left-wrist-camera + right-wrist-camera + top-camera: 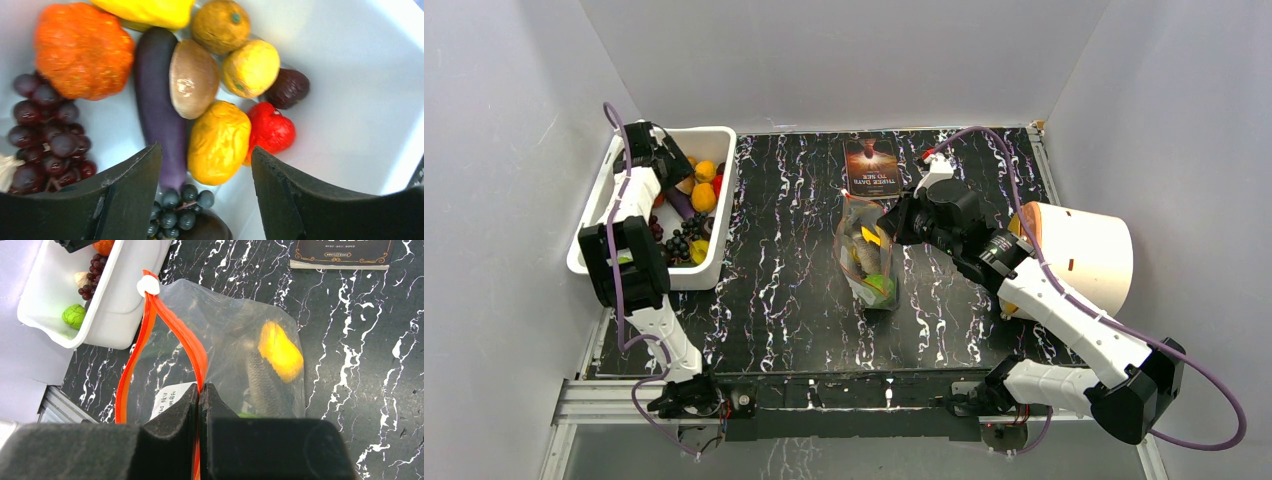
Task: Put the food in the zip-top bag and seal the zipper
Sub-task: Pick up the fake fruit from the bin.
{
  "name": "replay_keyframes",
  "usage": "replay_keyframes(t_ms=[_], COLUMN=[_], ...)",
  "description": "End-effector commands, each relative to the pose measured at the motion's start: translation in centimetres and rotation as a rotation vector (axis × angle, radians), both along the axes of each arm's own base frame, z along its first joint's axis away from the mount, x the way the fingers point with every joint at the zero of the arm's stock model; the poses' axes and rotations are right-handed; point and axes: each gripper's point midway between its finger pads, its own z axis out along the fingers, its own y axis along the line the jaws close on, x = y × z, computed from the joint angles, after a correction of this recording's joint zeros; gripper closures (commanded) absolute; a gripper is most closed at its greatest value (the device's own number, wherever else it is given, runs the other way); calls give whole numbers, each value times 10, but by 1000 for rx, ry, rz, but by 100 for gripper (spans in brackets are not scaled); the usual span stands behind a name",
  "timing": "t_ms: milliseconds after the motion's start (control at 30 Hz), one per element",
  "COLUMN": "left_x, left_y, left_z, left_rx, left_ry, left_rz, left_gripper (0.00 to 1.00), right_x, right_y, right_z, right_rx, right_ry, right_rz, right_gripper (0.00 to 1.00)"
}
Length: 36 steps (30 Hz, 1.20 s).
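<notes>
right gripper pinched closed on zipper | zip-top bag mouth gaping, yellow food piece inside | white tub left of bag, grapes in it

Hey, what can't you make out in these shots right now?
1. Right wrist view: the zip-top bag, its near end behind the right tool.
2. Left wrist view: the dark grapes, cut off by the bottom edge.
3. Top view: the book, its fine print too small to read.
</notes>
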Motion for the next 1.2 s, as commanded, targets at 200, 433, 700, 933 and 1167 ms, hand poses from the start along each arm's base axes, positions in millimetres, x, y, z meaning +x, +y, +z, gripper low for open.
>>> replay_keyframes(t_ms=[200, 433, 700, 933, 1167], left_x=[-3, -1, 2, 2, -10], left_y=[-29, -37, -43, -47, -46], left_z=[-31, -48, -64, -46, -9], left_rx=[-74, -112, -163, -152, -128], left_ry=[76, 97, 126, 117, 72], left_rz=[-195, -241, -234, -254, -219], left_gripper=[35, 30, 41, 69, 79], right_x=[9, 10, 10, 5, 8], right_y=[8, 7, 4, -1, -3], right_z=[31, 28, 32, 33, 18], right_rx=[49, 40, 38, 62, 52], right_ry=[-115, -108, -110, -103, -85], right_rz=[21, 13, -1, -20, -46], right_gripper=[100, 100, 100, 100, 100])
